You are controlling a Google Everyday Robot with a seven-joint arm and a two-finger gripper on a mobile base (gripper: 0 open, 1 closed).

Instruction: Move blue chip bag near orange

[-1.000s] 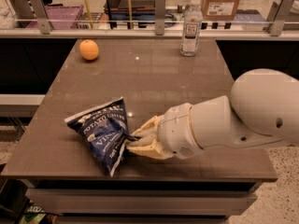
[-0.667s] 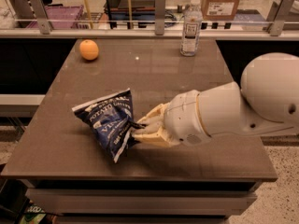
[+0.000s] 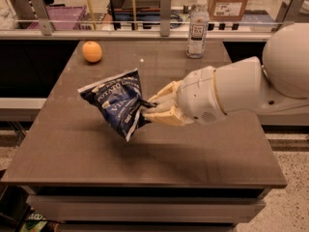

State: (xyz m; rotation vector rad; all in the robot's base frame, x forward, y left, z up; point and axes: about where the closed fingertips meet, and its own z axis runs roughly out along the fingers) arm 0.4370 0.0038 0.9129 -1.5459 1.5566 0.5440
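Table point(image 3: 203, 153): brown top, fills mid frame. Arm point(image 3: 241, 88): enters from right edge, extends horizontally leftward over table; rear housing cut off at right. Blue chip bag point(image 3: 116, 103): centre-left, tilted, appears raised off tabletop. Gripper point(image 3: 147, 109): centre frame, fingers clamped on bag's right edge (tips hidden by foil). Water bottle point(image 3: 197, 28): upper centre, upright. Orange point(image 3: 91, 51): upper left, well apart from bag.

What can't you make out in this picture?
All in the camera view:
- Gripper, mid-table, shut on the blue chip bag: its contact point is hidden by the bag's crumpled edge.
- Water bottle: label too small to read.
- Arm: cut off by the right edge.
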